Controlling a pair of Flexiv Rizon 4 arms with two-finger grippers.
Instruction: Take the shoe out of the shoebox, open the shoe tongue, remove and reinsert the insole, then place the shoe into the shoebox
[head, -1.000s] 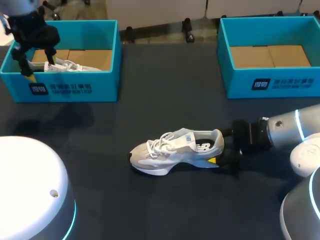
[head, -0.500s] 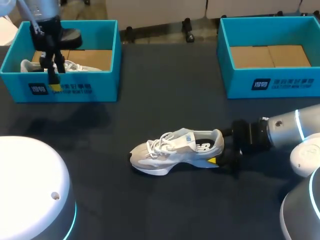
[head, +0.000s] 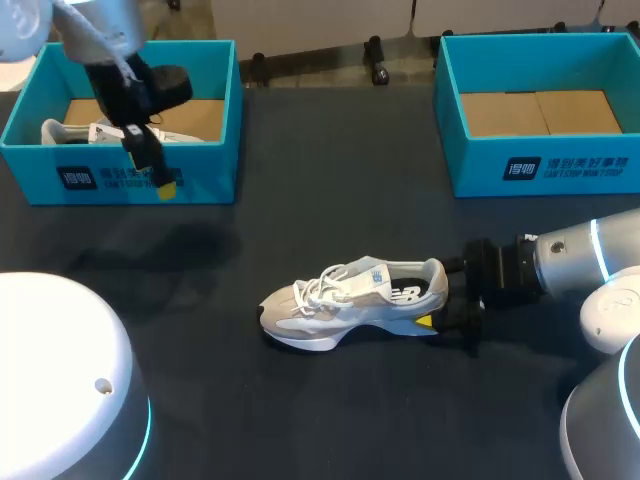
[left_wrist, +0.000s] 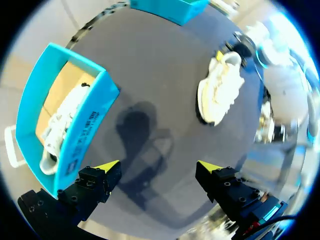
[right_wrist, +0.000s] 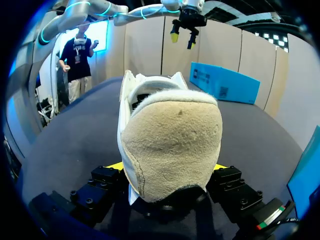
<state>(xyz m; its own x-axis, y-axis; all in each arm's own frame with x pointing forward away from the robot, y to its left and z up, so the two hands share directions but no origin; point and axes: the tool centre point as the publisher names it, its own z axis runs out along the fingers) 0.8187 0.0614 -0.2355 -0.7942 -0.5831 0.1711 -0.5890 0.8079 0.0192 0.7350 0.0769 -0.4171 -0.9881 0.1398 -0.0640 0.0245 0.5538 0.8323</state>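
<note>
Our right gripper clamps the heel of the shoe mid-tabletop, toe pointing toward the left edge. Our left gripper, its 2 fingers spread and empty, hangs well apart by the far-left shoebox.

The shoe has a napped, suede-like beige heel and smoother white sides (weave too fine to tell). The ten-o'clock shoebox and two-o'clock shoebox are matt teal card with raw brown floors. The table is dark and matt.
</note>
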